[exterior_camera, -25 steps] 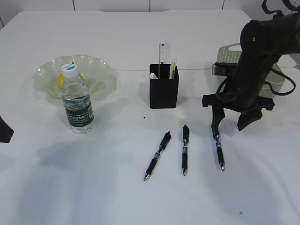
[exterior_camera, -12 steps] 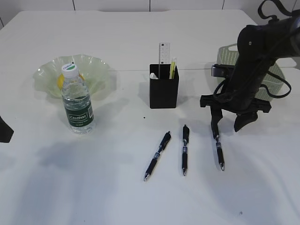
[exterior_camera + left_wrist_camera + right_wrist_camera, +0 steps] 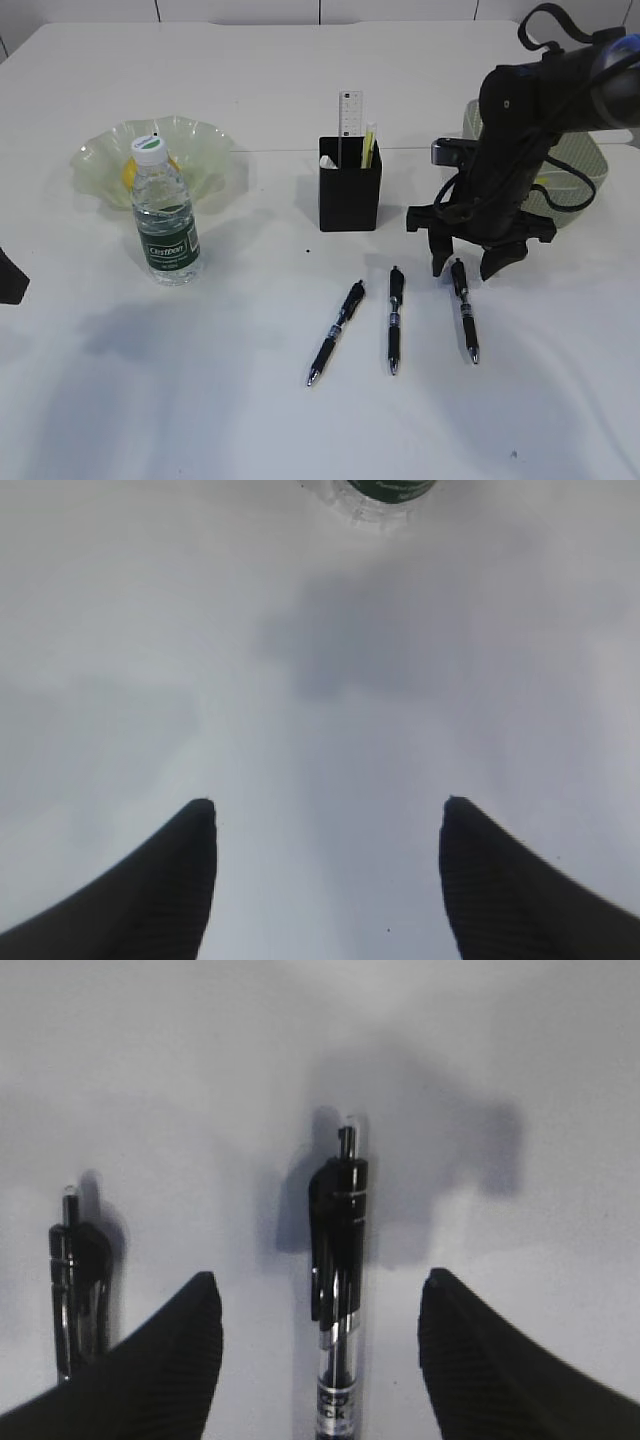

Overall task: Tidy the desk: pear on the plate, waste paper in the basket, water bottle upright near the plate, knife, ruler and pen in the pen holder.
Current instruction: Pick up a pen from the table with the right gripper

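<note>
I counted three black click pens lying on the plain white matte desk (image 3: 300,60): a left pen (image 3: 336,332), a middle pen (image 3: 394,319) and a right pen (image 3: 464,309).

The black right gripper (image 3: 466,268) stood with its jaws apart, one on each side of the right pen's clicker end, and neither finger touched it in the right wrist view.

The black left gripper (image 3: 327,810) hung with jaws apart over bare desk, holding nothing.

One matte black square pen holder (image 3: 350,184) stood behind the pens and held one clear plastic ruler (image 3: 350,115) and one slim yellow knife (image 3: 369,145).

One clear water bottle with a dark green label (image 3: 165,218) stood upright just in front of one pale green wavy-rimmed plate (image 3: 190,135).

One yellow pear (image 3: 129,175) showed on the plate, mostly hidden behind the bottle.

One sage-green perforated basket (image 3: 578,160) sat behind the right arm.
</note>
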